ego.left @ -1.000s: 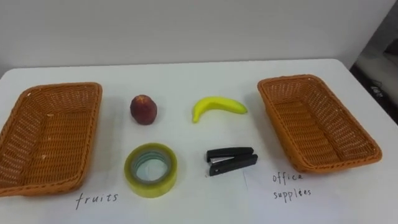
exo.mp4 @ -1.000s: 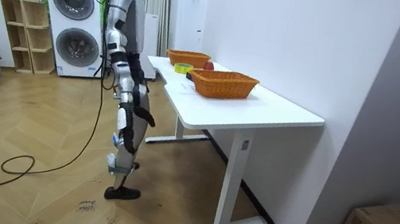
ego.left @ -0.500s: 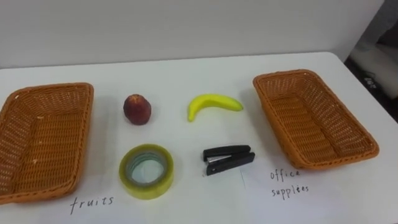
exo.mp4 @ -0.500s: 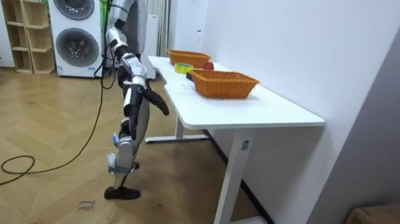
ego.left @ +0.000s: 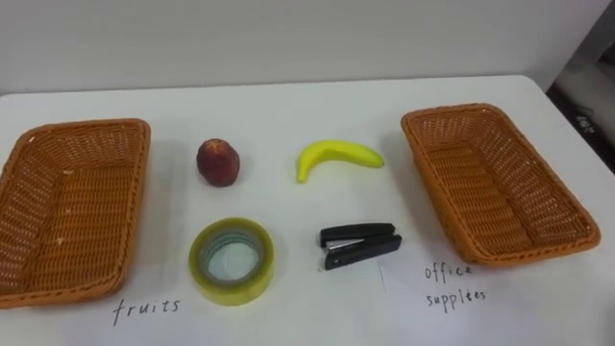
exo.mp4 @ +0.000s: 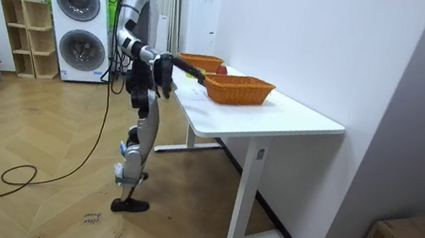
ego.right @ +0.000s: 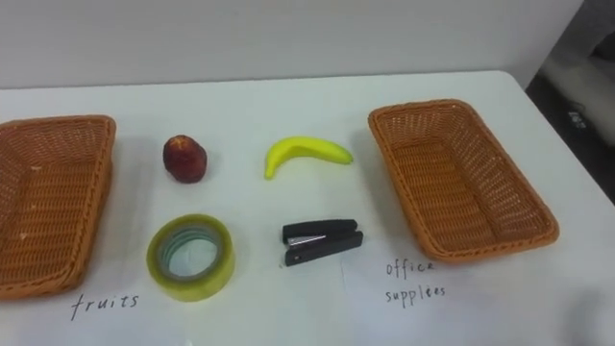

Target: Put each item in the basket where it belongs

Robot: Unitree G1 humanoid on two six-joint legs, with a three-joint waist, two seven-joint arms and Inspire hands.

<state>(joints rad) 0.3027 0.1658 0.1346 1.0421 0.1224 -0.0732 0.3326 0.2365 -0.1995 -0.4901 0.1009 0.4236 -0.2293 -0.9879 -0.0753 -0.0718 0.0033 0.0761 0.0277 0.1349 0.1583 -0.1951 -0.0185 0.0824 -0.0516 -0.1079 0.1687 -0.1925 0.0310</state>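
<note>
Four items were obs. on the white tabletop (ego.left: 288,111), all of them outside the baskets.

Back row: a round red fruit (ego.left: 218,160) sat to the left and a banana (ego.left: 338,157) to its right, the two apart. The banana lay on its side w/ its arch toward the wall.

Front row: a roll of yellowish clear tape (ego.left: 231,260) lay flat, directly in front of the red fruit. A black stapler (ego.left: 359,245) lay closed in front of the banana.

The items sat btwn two brown wicker baskets. The left basket (ego.left: 91,126) was at the robot's left, w/ a handwritten label (ego.left: 147,308) on the tabletop by its front right corner. The right basket (ego.left: 452,111) was at the robot's right, w/ a second handwritten label (ego.left: 454,285) near its front left corner, just right of the stapler.

Per the room view, the robot stood upright at the tabletop's long side, facing the wall. Its right arm was held out about level over the near edge. Its right hand (exo.mp4: 189,67) was above the tabletop, spread open. Contact w/ any item: none.

Stacked washing machines (exo.mp4: 81,21) stood behind the robot, at the room view's left.
</note>
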